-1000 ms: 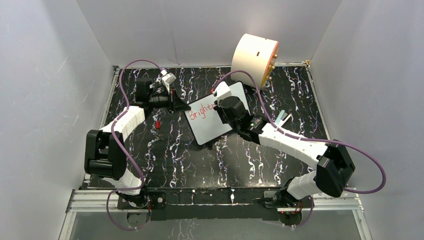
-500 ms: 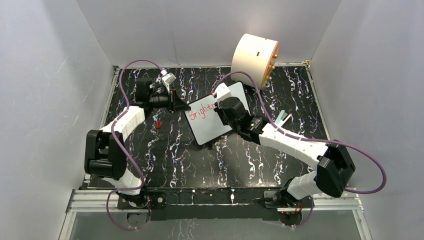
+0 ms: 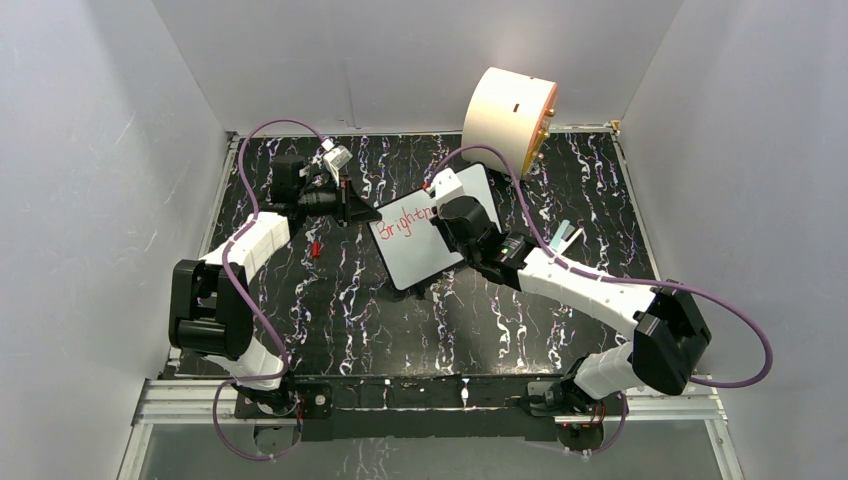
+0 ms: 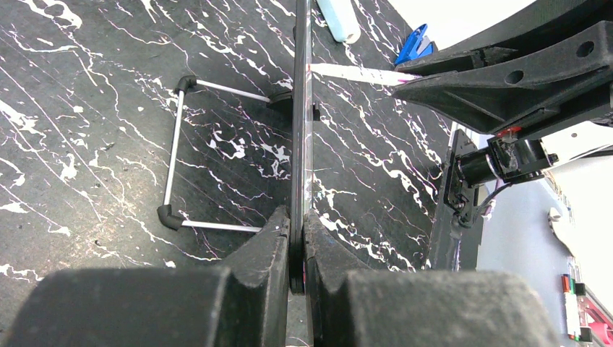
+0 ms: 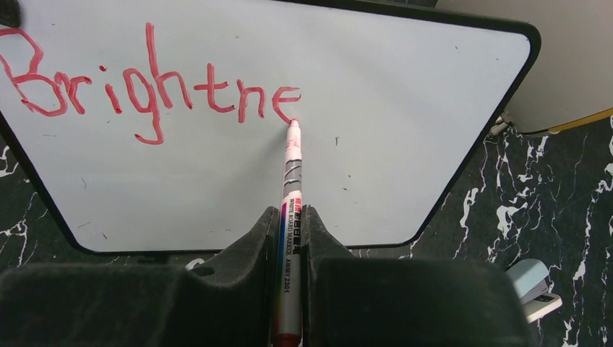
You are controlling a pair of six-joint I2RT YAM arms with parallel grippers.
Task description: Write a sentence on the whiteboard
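The whiteboard (image 3: 415, 255) stands tilted in the middle of the table, propped on a wire stand (image 4: 177, 144). My left gripper (image 4: 298, 238) is shut on its near-left edge, which shows edge-on (image 4: 301, 108) in the left wrist view. My right gripper (image 5: 291, 211) is shut on a whiteboard marker (image 5: 291, 181). The marker's red tip (image 5: 293, 124) touches the board (image 5: 376, 159) at the foot of the last letter. The sentence (image 5: 144, 90) reads "Brightne" in red, in one line. In the top view my right wrist (image 3: 460, 215) covers the end of the writing.
A big cream cylinder (image 3: 508, 115) stands at the back, just behind the board's far corner. A small red cap (image 3: 316, 247) lies left of the board. A light blue object (image 5: 531, 285) and a white pen (image 3: 566, 235) lie on the marbled table to the right.
My right wrist has crept slightly along the line of writing, and a little more of the red lettering shows in the top view. The left arm and the board have stayed still.
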